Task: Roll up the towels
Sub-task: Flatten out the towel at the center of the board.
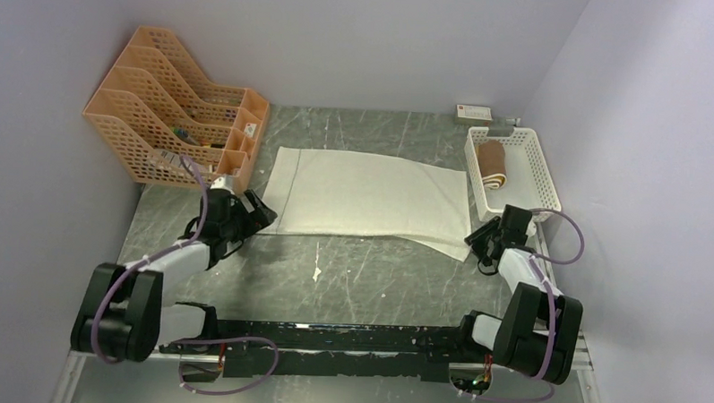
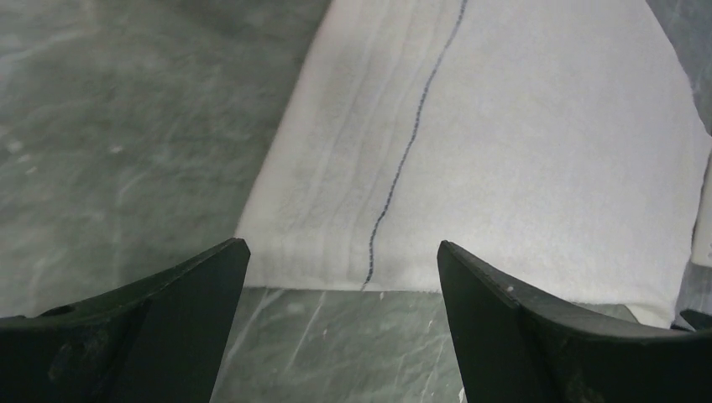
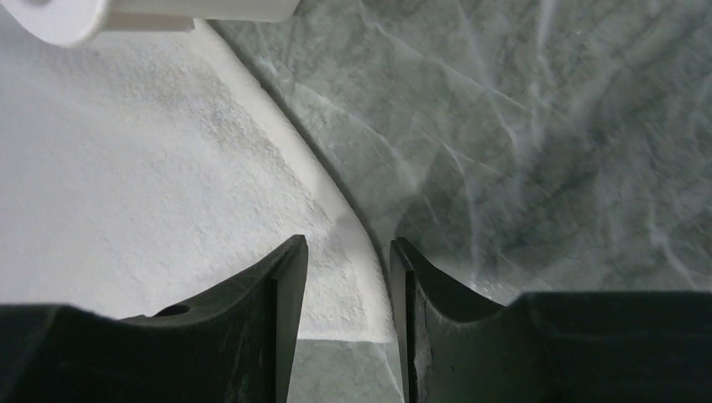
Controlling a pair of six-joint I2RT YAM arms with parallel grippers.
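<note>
Likely limp and light, the flat cream-white cloth towel [image 1: 363,194] wants corner pinches; the left gripper [image 2: 342,244] gapes empty, the right gripper [image 3: 348,241] sits half-open, also empty.

We see a grey, marble-veined counter [image 1: 351,273] with pale walls around it. At 10 o'clock an orange lattice file rack [image 1: 159,114] stands in the corner, its stepped slots side by side, with a few small dark items [image 1: 184,134] in its low front compartments; what they are we cannot tell. At 2 o'clock sits a white slotted basket [image 1: 539,159], and just behind it, against the back wall, a small white box [image 1: 475,112]. A white fleck [image 1: 317,274] marks the counter near the centre.
</note>
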